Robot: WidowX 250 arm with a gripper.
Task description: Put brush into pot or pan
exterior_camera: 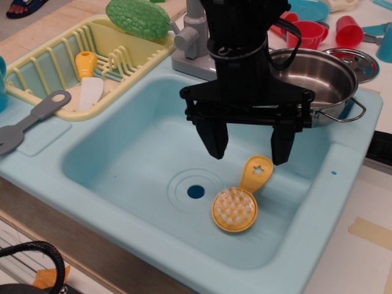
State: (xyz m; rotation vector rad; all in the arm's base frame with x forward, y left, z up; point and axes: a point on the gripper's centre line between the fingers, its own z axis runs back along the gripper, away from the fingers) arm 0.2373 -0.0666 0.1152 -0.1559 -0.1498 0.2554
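Yellow-orange plastic brush (239,201) lies flat in the light blue sink (116,153), right of the drain, bristles up. The black gripper (248,149) hangs above it, fingers spread and empty. The steel pot (327,76) stands on the sink's far right corner.

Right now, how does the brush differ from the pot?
The brush is small yellow-orange plastic; the pot is far larger shiny steel. The brush lies flat, bristles up, in the sink basin; the pot stands upright on the sink's back corner. The brush has one short handle, the pot wire loop handles. Both are round.
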